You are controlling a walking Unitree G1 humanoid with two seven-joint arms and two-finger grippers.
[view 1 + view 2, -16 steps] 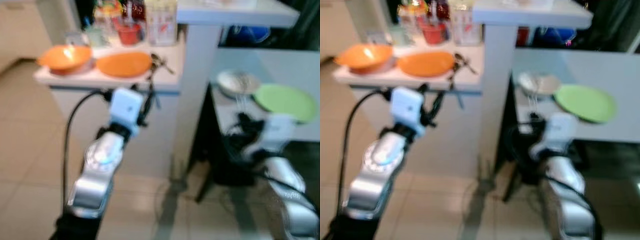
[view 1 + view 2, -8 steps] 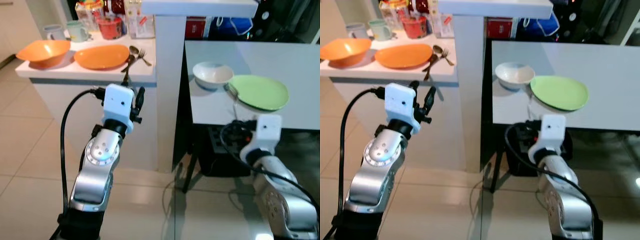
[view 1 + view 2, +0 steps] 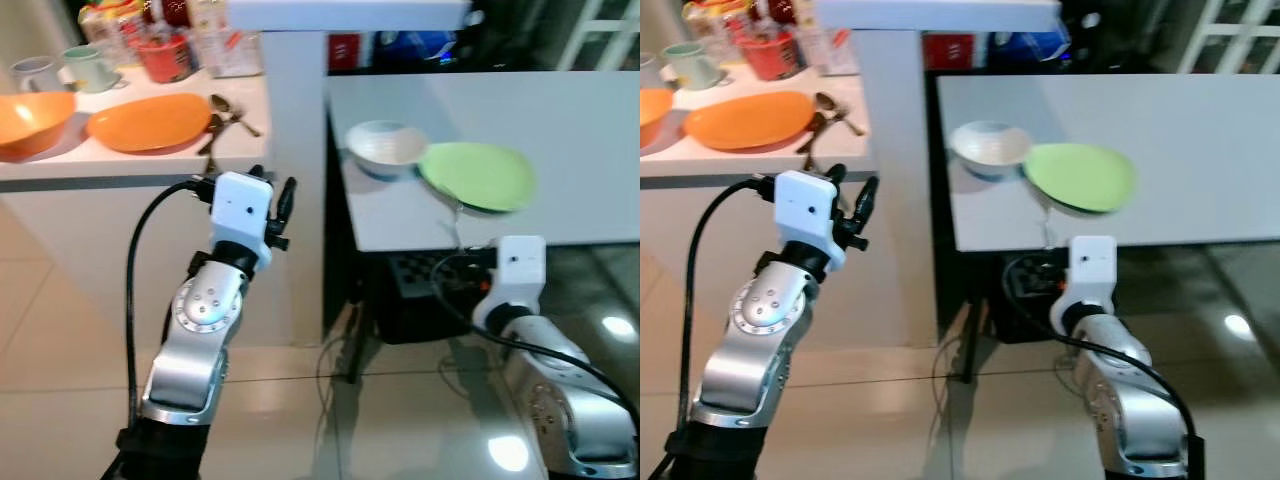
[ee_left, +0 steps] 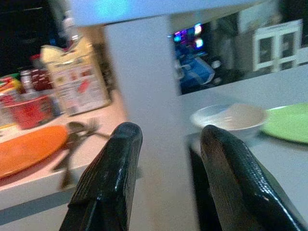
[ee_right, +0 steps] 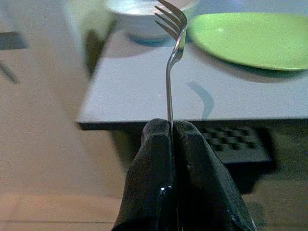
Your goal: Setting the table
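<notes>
View swung rightward; right end effector (image 5: 172, 126) clenched on one fork (image 5: 172, 43), left end effector (image 4: 166, 144) seemingly released.

Illumination is bright and even indoors. Specular glare spots appear on the glossy floor (image 3: 508, 452). The head views are slightly soft. In the left wrist view the background is blurred; the green plate (image 5: 250, 38) casts a soft shadow

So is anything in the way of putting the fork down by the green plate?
Nothing visible. The right gripper holds the fork in front of the table edge, and the tabletop on the near side of the green plate is bare.
</notes>
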